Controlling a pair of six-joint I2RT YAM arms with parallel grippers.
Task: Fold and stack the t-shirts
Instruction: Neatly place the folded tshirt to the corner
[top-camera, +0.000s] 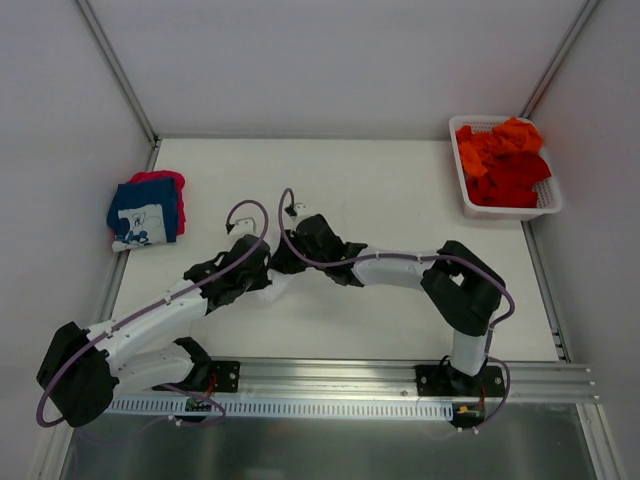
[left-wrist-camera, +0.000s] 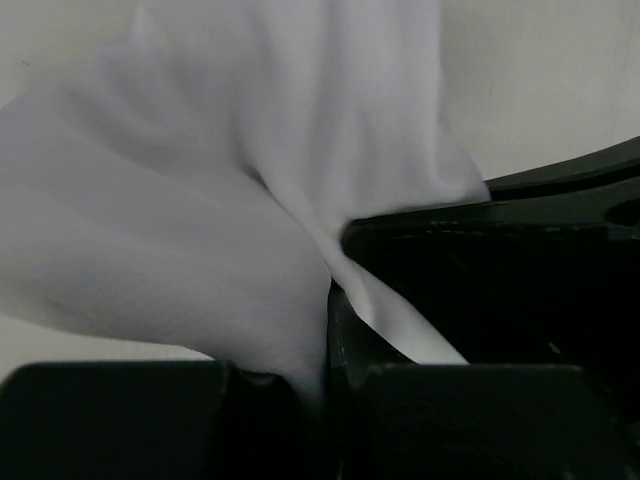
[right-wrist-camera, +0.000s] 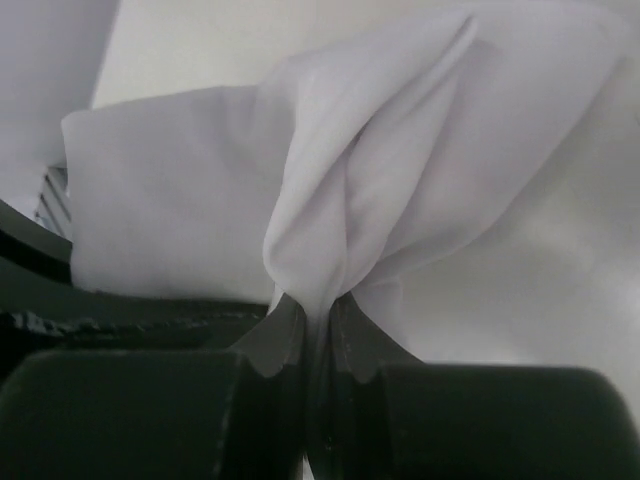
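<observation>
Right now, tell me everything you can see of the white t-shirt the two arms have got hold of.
The white t-shirt is plain, soft, thin-looking cloth with no print showing. It is bunched, not flat, with deep folds running down to each grip. The left pincer and right pincer are each shut on a pinch of it. The overhead view barely shows it.

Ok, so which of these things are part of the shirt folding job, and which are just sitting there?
Job: white t-shirt, navy tee, pink-red tee, orange and red tees.
Just there: white basket, table.
</observation>
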